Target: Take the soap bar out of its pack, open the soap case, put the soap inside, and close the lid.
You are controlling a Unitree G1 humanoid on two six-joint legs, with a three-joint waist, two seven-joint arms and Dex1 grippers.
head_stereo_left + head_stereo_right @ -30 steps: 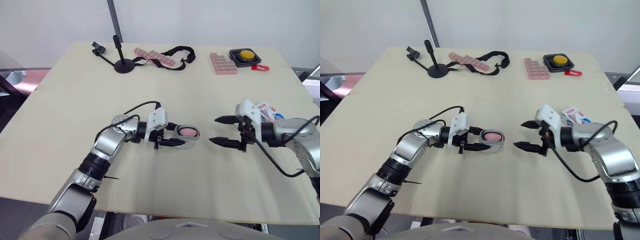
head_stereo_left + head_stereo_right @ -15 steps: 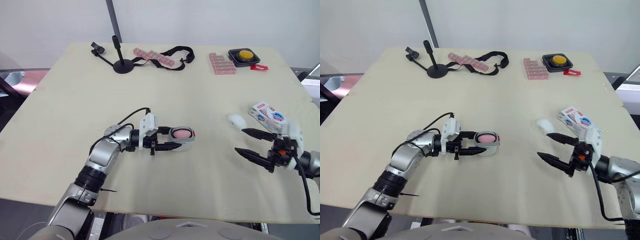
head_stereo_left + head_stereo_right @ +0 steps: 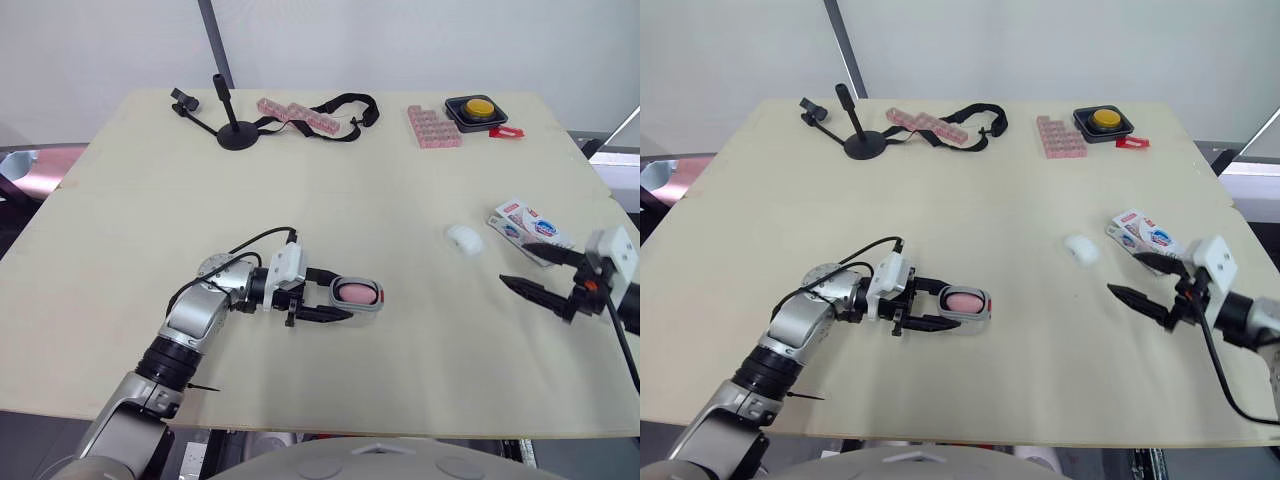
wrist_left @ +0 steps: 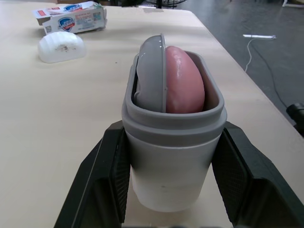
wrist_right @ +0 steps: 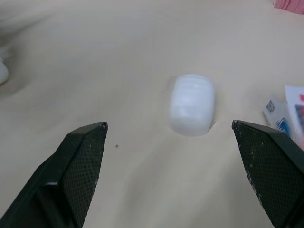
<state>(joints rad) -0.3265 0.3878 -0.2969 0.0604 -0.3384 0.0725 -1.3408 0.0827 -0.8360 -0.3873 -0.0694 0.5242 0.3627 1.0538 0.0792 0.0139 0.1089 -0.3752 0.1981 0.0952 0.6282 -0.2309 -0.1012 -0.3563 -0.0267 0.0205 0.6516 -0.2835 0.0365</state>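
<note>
Left gripper (image 3: 338,296) clamps the soap case (image 3: 360,305), pink soap (image 4: 184,80) inside, while the right gripper (image 3: 512,264) — fingers wide — has drawn well away from the case toward the unfitted white lid (image 3: 463,238) — only closing remains.

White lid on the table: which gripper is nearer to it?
Right. Right gripper hovers open close beside the white lid; left gripper, holding the soap case, is farther off.
</note>
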